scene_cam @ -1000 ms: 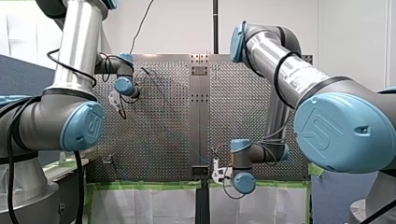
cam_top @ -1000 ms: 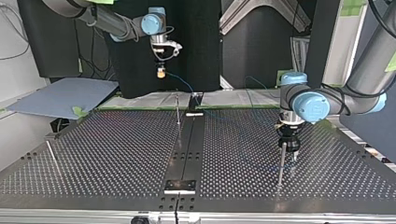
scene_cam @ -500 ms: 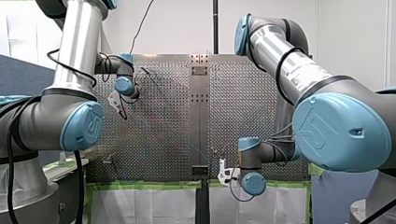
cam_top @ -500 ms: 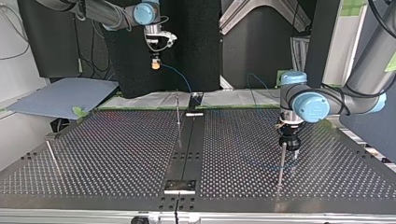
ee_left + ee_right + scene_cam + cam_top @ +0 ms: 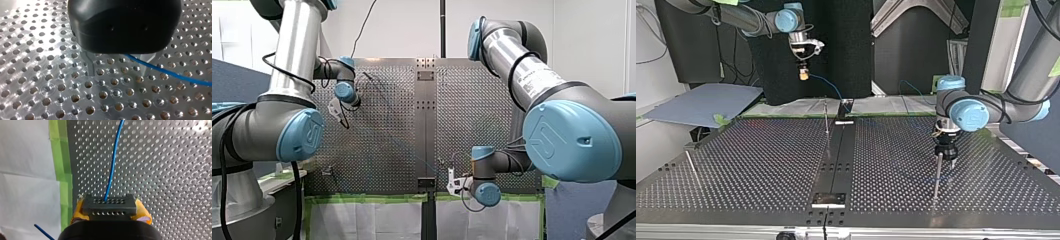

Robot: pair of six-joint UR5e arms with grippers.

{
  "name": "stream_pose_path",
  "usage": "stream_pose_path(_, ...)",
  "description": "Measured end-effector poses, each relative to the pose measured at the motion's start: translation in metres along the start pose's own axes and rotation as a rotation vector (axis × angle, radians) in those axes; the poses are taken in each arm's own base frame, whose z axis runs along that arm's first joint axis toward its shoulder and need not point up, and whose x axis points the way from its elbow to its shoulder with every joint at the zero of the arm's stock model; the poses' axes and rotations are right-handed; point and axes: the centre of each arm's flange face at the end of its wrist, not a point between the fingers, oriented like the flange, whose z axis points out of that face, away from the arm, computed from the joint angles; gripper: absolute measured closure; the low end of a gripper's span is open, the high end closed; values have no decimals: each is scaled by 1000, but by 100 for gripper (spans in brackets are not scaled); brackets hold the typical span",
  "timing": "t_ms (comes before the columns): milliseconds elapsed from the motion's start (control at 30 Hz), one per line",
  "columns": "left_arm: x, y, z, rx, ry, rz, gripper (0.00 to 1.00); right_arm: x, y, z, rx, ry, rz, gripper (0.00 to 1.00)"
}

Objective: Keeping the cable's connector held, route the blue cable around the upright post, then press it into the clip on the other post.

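- Front view: my left gripper (image 5: 338,107) is over the far left part of the table (image 5: 472,115). My right gripper (image 5: 453,182) is at the near edge, just beside the central strip (image 5: 425,125). The blue cable (image 5: 397,145) shows only as a faint slanted line between them. I cannot tell either grip from here.
- Top view: my right gripper (image 5: 804,75) hangs raised above the table's (image 5: 761,160) edge on the arms' side. The blue cable (image 5: 828,87) drops from it toward that edge, near the thin post (image 5: 826,117) by the central strip (image 5: 836,160). My left gripper (image 5: 946,156) sits just behind the second post (image 5: 936,175). I cannot make out which post carries the clip.
- Left wrist view: my left gripper (image 5: 118,73) has its metal fingers (image 5: 89,63) spread wide just above the table (image 5: 37,75). The blue cable (image 5: 172,73) comes out from under the black body and crosses in front of one finger, unclamped.
- Right wrist view: my right gripper (image 5: 110,210) has its yellow pads (image 5: 143,213) closed on the dark connector (image 5: 109,203). The blue cable (image 5: 112,165) runs straight ahead over the table (image 5: 162,170), beside the green tape (image 5: 60,170) along its edge.
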Motion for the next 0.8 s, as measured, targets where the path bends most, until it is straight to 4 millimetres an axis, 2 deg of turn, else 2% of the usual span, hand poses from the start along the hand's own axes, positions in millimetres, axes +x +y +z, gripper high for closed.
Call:
stream_pose_path(33, 0, 0, 0, -2, 3, -8, 2, 0, -1, 1, 8, 1, -2, 100)
stream_pose_path(367, 5, 5, -8, -59, 53, -103, 2, 1, -9, 1, 104, 4, -26, 100)
stream_pose_path(800, 9, 2, -10, -29, 101, -226, 2, 0, -14, 0, 129, 5, -30, 100)
